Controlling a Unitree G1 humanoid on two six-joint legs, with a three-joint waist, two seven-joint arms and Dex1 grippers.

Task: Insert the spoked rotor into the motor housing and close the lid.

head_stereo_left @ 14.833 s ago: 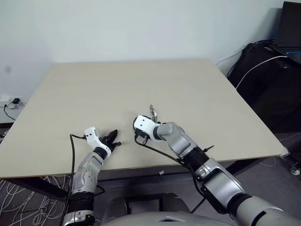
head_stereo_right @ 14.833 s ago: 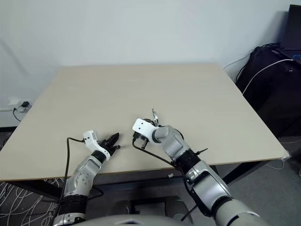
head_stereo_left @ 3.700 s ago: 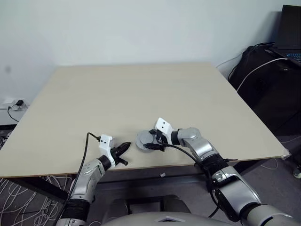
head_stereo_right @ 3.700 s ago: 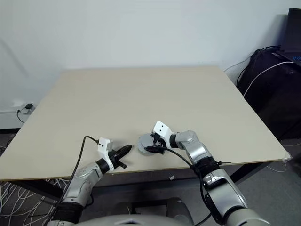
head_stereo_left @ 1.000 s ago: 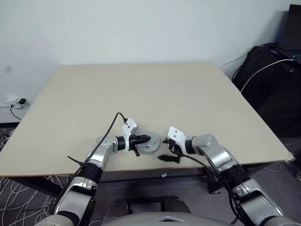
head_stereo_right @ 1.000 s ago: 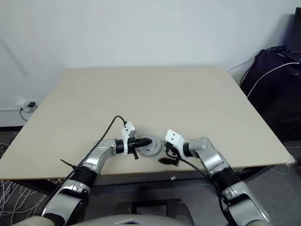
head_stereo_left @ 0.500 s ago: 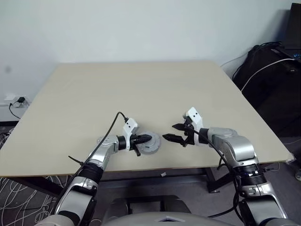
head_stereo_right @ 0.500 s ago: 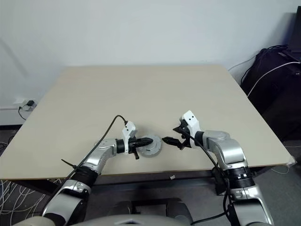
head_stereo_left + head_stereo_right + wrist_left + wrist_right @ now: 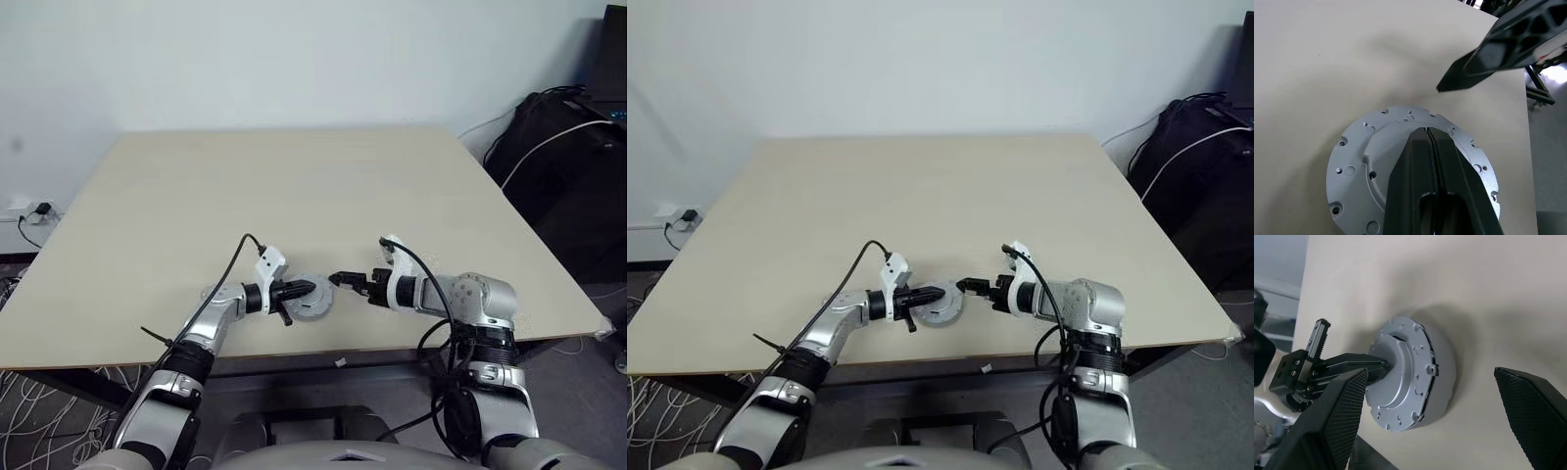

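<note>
Closing stage: the lid (image 9: 1408,374), a grey metal disc, lies flat on the table (image 9: 294,186) near its front edge, apparently seated on the motor housing, whose side wall shows beneath it; the left gripper (image 9: 306,288), fingers clenched together and empty, rests its tips on the lid's raised centre; the right gripper (image 9: 338,279), jaws spread wide and holding nothing, hovers just beside the lid's rim; risk: uneven pressure could tilt or slide the lid off its seat.
</note>
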